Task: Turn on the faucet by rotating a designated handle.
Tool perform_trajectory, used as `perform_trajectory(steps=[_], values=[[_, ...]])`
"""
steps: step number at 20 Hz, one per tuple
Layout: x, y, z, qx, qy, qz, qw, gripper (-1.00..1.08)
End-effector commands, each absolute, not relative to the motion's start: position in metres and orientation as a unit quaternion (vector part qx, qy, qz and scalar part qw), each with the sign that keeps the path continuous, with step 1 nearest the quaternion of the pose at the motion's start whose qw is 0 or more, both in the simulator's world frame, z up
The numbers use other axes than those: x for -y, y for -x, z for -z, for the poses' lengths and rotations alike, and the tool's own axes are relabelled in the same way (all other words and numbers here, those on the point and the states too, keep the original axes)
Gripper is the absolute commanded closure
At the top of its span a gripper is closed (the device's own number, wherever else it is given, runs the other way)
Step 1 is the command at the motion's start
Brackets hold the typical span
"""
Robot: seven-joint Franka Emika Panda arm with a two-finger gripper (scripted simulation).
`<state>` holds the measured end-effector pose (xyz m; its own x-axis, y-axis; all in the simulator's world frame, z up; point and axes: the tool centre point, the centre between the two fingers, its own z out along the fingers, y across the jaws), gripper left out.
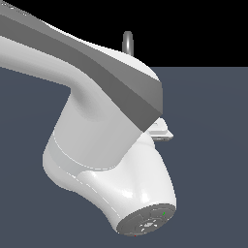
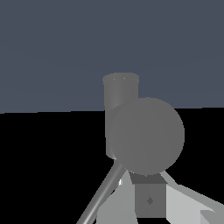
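Exterior view, arm: the bulky white-and-grey robot arm fills most of the picture and hides nearly everything behind it.
Exterior view, faucet: only the arched top of the faucet shows, rising just above the arm's upper edge against the black background; its base and the handle are hidden.
Exterior view, claw: a small pale part juts out at the arm's right side as this view shows it, possibly part of the claw, but too little shows to be sure.
Exterior view, surface: the blue-grey surface extends behind the arm.
Wrist view, faucet: the faucet sits very close to the camera, a rounded grey body with a cylinder behind it.
Wrist view, handle: the handle is probably the rounded body itself; the thin grey rod running slantwise away from it, its long axis diagonal in the picture, is likely the spout.
Wrist view, claw: pale blocky parts near the rod and under the rounded body are probably the claw; whether it is released or clenched cannot be told.
Key relation: the rod appears just beside the claw, but the coming turn likely depends on pushing the rounded body, not the rod.
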<state>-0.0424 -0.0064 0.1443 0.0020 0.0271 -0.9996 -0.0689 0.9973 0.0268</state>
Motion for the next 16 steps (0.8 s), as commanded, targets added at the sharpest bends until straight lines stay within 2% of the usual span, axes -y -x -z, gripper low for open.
perform_trajectory(steps=[1, 16], values=[[0.009, 0.043, -0.139, -0.708, 0.014, -0.032, 0.706, 1.08], [0.067, 0.047, -0.101, -0.707, -0.007, 0.007, 0.707, 1.08]])
